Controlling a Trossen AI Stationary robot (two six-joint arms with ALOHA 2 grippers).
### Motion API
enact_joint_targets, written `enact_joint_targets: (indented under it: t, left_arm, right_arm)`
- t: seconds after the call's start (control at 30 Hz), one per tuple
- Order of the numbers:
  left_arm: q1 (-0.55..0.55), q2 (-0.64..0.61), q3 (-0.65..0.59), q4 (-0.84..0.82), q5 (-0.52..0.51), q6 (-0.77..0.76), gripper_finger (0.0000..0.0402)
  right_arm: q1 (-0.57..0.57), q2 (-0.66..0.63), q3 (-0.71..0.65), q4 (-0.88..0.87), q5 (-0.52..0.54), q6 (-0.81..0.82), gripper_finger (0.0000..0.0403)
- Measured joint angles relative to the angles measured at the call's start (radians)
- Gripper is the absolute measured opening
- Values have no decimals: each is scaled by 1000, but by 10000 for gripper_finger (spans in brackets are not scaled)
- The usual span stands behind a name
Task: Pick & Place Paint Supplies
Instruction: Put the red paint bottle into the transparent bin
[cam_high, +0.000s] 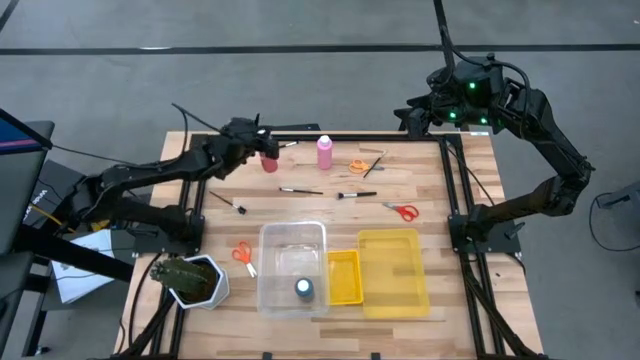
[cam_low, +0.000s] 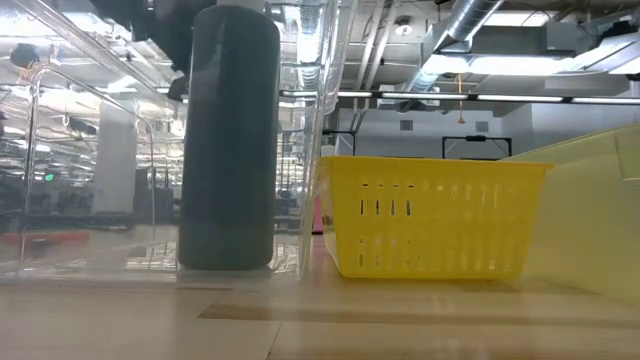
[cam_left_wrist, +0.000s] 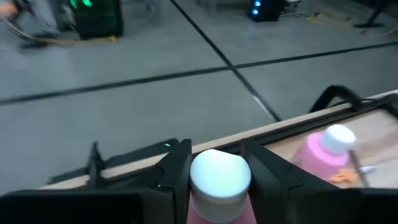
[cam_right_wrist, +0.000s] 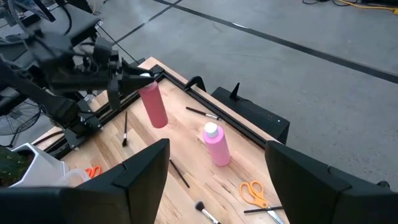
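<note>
The left gripper (cam_high: 268, 150) is closed on a pink paint bottle (cam_high: 270, 160) near the far edge of the bench (cam_high: 300, 215), gripping it by its white cap (cam_left_wrist: 220, 177). In the right wrist view this bottle hangs tilted, its base well above the bench surface.

A second pink bottle (cam_high: 324, 151) stands upright on the bench, just to the right of the held one.

The right gripper (cam_high: 412, 116) is at the far right corner of the bench, with fingers partly open and nothing between them.

Other supplies on the bench:
- Orange scissors (cam_high: 357, 166) beside the upright bottle
- Red-handled scissors (cam_high: 402, 210) nearer the right edge
- Orange-handled scissors (cam_high: 243, 254) left of the clear bin (cam_high: 292, 267)
- Paintbrushes (cam_high: 300, 190) scattered across the middle

The clear bin holds a dark bottle (cam_high: 304, 289). A small yellow basket (cam_high: 344, 277) and a larger yellow bin (cam_high: 392, 270) sit to its right. A potted plant (cam_high: 187, 280) occupies the near left corner
</note>
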Motion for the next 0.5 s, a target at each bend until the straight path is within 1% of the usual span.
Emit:
enact_joint_targets:
  t: [0.13,0.27,0.4,0.5]
  left_arm:
    - [-75,54,0,8,-167,-10,111]
    - [-137,127,0,13,-317,-87,111]
    - [-180,214,0,17,-408,-195,111]
    - [-197,274,0,56,-421,-242,111]
  right_arm:
    - [0,0,0,0,0,0,260]
    - [0,0,0,0,1,0,260]
    - [0,0,0,1,1,0,260]
    - [0,0,0,1,1,0,260]
